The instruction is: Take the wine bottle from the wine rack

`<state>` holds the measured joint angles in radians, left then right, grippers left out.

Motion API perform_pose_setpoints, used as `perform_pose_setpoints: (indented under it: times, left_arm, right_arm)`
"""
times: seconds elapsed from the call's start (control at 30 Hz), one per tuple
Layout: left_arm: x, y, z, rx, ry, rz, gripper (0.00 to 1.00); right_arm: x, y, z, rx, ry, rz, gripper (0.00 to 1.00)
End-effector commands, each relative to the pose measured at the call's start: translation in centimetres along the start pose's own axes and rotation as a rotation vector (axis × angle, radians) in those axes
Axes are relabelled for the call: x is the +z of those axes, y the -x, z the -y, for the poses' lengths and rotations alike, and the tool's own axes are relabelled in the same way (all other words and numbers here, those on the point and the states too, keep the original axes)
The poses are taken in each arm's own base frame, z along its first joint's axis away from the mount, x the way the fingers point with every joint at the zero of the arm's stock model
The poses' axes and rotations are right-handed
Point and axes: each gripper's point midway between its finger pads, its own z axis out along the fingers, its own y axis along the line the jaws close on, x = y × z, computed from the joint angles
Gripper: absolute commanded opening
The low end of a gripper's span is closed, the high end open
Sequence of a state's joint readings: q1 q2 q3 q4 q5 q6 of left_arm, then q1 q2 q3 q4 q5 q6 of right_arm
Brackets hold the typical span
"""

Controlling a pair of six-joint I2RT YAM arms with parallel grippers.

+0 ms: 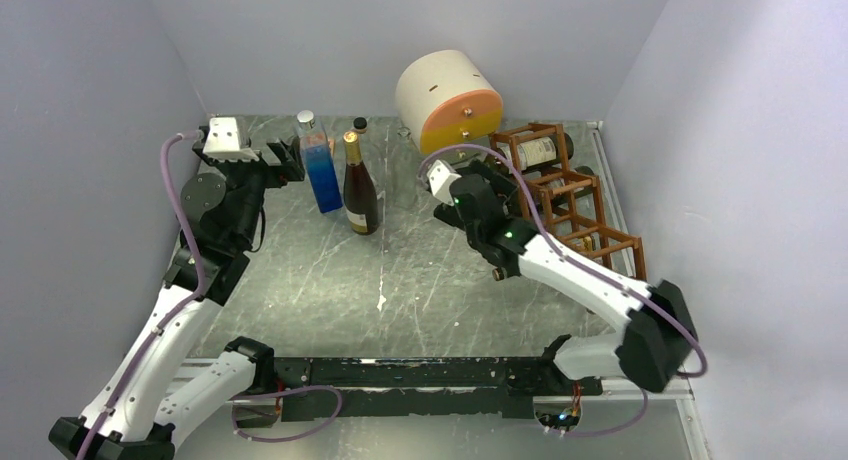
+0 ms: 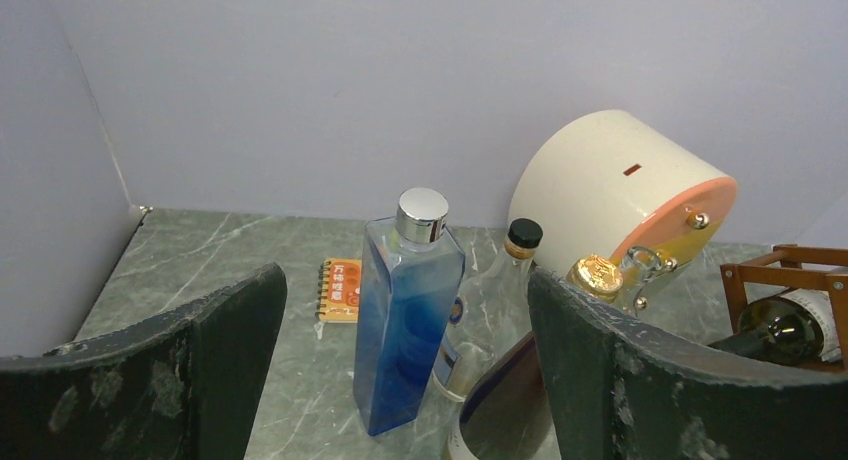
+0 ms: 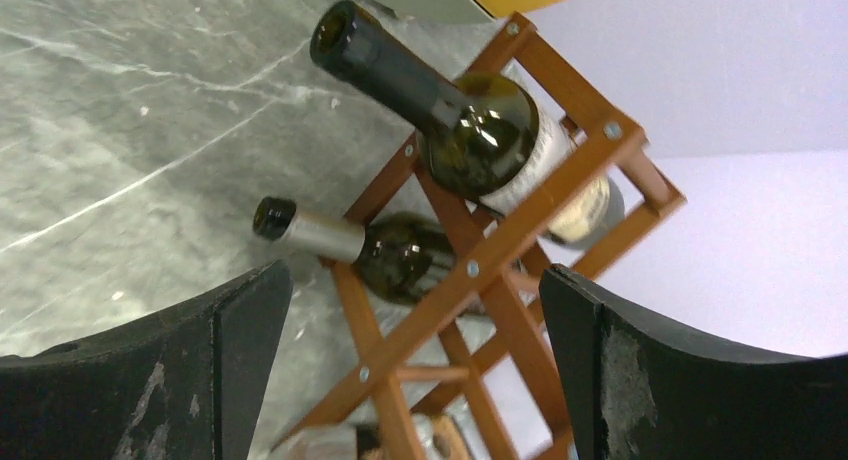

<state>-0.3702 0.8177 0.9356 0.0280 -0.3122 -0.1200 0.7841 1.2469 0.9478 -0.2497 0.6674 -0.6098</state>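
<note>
- Looking down from the top camera, the rack [image 1: 570, 195] stood at the table's [image 1: 400, 280] far right by the wall. The upper bottle [image 1: 537, 151] lay on its side in the rack's farthest cell, its long axis level and its neck end turned left toward the table's middle.
- The right gripper [image 1: 485, 170] hovered just beside that end of the rack. The left gripper [image 1: 288, 162] hung at the far left near a blue bottle [image 1: 322, 170] and a dark bottle [image 1: 360, 190], both upright.
- From the left wrist, the left gripper [image 2: 405, 280] was spread wide and empty, with the blue bottle [image 2: 405, 310] standing beyond it. At the right edge, the upper bottle [image 2: 790, 325] lay in the rack [image 2: 770, 275], neck pointing left.
- From the right wrist, the right gripper [image 3: 415, 280] was spread apart, holding nothing and apart from the rack [image 3: 500, 240]. The upper bottle [image 3: 470, 130] ran through a top cell, its neck jutting to the upper left. The lower bottle [image 3: 390, 250] lay beneath it, its silver-foiled neck pointing left.
</note>
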Motion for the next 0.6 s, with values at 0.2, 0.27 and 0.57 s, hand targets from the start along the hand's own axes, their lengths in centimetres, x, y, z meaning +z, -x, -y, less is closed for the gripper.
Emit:
perform_pose_setpoints:
  times: [0.2, 0.27, 0.57]
  left_arm:
    - [-0.6, 2.0, 0.2, -0.023, -0.004, 0.053, 0.94]
    - [-0.6, 2.1, 0.1, -0.023, -0.001, 0.056, 0.94]
    - [-0.6, 2.0, 0.0, -0.016, 0.003, 0.057, 0.94]
  right_arm:
    - [10.8, 1.3, 2.6, -0.275, -0.054, 0.055, 0.95]
    - [11.9, 1.3, 2.8, -0.339, -0.059, 0.075, 0.94]
    - [14.5, 0.4, 1.6, -0.509, 0.019, 0.104, 0.89]
